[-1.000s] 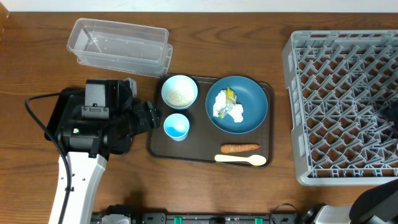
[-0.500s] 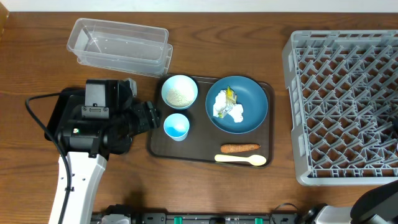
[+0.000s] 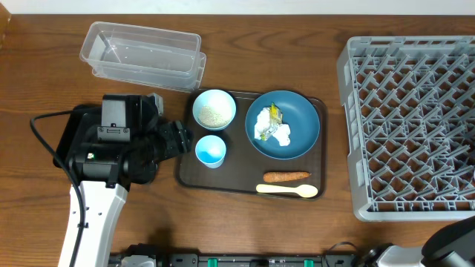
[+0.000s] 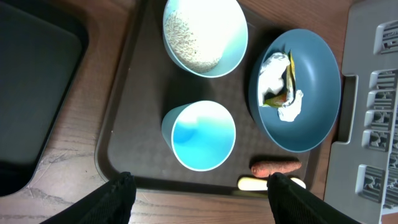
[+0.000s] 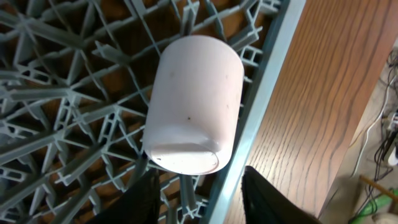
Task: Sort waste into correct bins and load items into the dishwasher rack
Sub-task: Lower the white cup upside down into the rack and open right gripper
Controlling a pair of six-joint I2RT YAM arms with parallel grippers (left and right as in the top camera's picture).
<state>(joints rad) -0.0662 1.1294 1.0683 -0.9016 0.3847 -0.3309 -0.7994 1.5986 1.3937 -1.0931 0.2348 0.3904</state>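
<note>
**At the tray's edge, the left arm lines up on the cup**

Over the near lip of the tray (image 3: 234,174), the left gripper (image 4: 200,179) hangs with its jaws spread wide and nothing between them. The blue cup (image 4: 199,135) is dead ahead. Just beyond it stands the bowl (image 4: 241,45) of pale grains (image 4: 196,31), near the cup but not touching. Beside them, the plate (image 4: 317,93) carries crumpled tissue (image 4: 273,65) and a wrapper (image 4: 277,96). The carrot (image 4: 275,167) and spoon (image 3: 287,190) lie along the tray's front edge. The clear bins (image 3: 141,55) sit at the back of the table (image 3: 44,74).

Across at the rack (image 3: 349,126), the right gripper (image 5: 200,177) is parted too and grips nothing. A white cup (image 5: 193,102) lies on its side on the grid, right by the outer rail (image 5: 258,106).

Now the dangers, as I read them. A reach for the blue cup looks tight. A finger going down on its far side could clip the bowl and scatter grains. A low approach could catch the tray lip and drag the whole lot.

The white cup, on its side by the rail, looks free to roll. A nudge from the right fingers could tip it over onto the table.

Racking the plate before it is cleared would carry rubbish into the rack.
</note>
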